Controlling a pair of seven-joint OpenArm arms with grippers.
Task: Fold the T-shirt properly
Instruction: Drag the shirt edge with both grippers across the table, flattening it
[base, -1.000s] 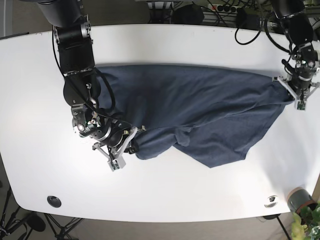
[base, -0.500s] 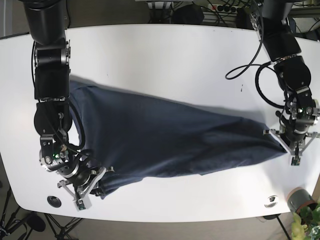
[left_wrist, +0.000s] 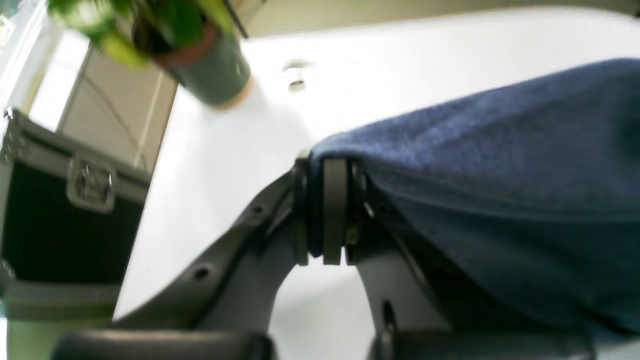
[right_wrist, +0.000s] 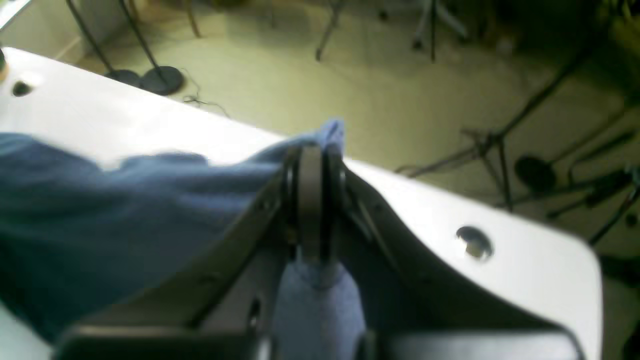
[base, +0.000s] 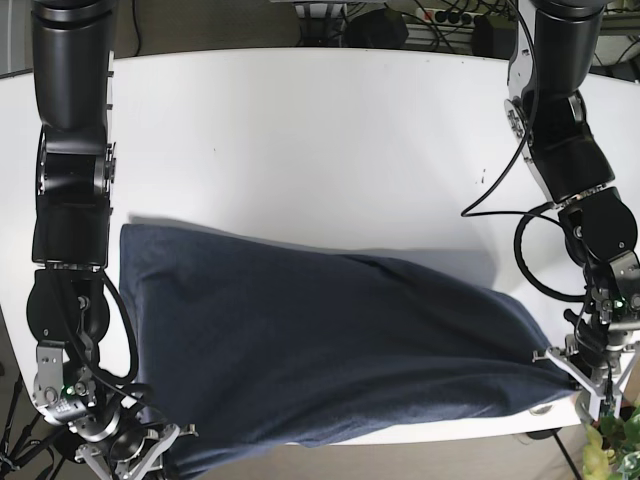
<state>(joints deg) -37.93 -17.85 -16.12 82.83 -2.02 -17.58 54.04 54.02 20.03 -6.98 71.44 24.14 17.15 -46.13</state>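
Note:
The dark navy T-shirt (base: 330, 350) is held stretched in the air above the near half of the white table (base: 320, 150), and its near edge is well clear of the tabletop. My left gripper (base: 588, 380) is at the near right corner, shut on a pinch of the shirt (left_wrist: 500, 165). The left wrist view shows the left gripper (left_wrist: 327, 170) pressed together on that fabric. My right gripper (base: 150, 462) is at the near left, high above the table, shut on the other end. In the right wrist view the right gripper (right_wrist: 311, 155) clamps the blue cloth (right_wrist: 100, 210).
A potted plant (base: 612, 440) in a grey-green pot (left_wrist: 215, 75) stands off the table's near right corner, beside a black case (left_wrist: 50, 215). Cable holes (right_wrist: 472, 243) sit near the table corners. Tripod stands (right_wrist: 500, 140) are on the floor beyond the edge.
Both arms have drawn toward the front edge of the table, dragging the shirt with them. The shirt has gone from bunched to stretched flat, and its near edge is now held well above the table.

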